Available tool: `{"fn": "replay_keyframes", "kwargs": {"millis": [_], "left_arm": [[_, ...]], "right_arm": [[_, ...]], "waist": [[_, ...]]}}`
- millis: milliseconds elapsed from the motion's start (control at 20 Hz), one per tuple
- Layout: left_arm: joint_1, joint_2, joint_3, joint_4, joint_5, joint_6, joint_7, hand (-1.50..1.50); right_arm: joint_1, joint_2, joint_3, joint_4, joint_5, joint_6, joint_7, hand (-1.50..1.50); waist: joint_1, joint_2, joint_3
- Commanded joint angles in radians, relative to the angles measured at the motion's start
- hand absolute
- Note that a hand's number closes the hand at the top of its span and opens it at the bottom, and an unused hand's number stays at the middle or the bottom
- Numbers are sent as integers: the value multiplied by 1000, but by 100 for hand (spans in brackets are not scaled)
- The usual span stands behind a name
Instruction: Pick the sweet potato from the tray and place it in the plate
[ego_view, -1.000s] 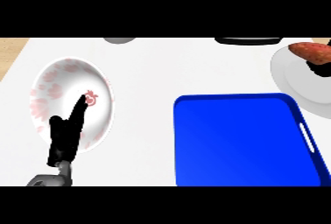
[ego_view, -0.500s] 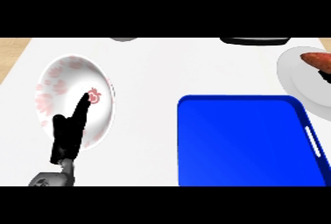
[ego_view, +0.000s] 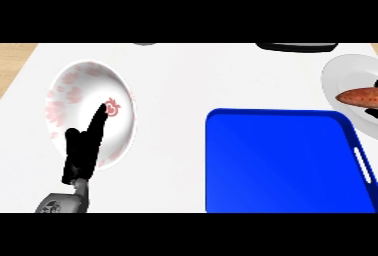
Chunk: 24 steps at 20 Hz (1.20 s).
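The reddish-brown sweet potato (ego_view: 359, 96) lies over a white plate (ego_view: 338, 75) at the right edge, partly cut off by the frame. Small dark slivers of my right hand (ego_view: 375, 84) show beside it at that edge; the rest of the hand is out of view. The blue tray (ego_view: 280, 165) at the lower right holds nothing. My left hand (ego_view: 83, 145) rests open at the left, straight fingers pointing up over a white bowl with a red pattern (ego_view: 74, 82).
A dark object (ego_view: 295, 46) and a small grey one (ego_view: 145, 44) sit at the counter's far edge. The wooden floor shows beyond the counter's left edge. White counter lies between the patterned bowl and the tray.
The white plate and sweet potato have slid further toward the right edge of the picture, as have the tray and patterned bowl. My left hand keeps its pose.
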Motion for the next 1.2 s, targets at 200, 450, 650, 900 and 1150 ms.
{"fn": "replay_keyframes", "kwargs": {"millis": [200,450,650,900,1150], "left_arm": [[10,-7,18,66,3,-6,-48,0],[2,7,20,13,13,-16,5,0],[3,-19,1,3,-8,11,12,0],[24,-10,2,-41,6,-7,40,0],[-8,5,24,33,12,-31,-1,0]], "right_arm": [[-3,-38,-35,39,-34,155,-217,-150],[-19,-41,-218,52,-221,222,-345,-150],[-27,-96,-349,101,-352,329,-335,-150],[60,-100,-382,120,-388,404,-384,-150],[101,-100,-383,85,-395,475,-425,-150]], "waist": [[-11,2,-1],[-18,-2,2],[-20,0,2],[0,4,3],[-10,5,1]]}}
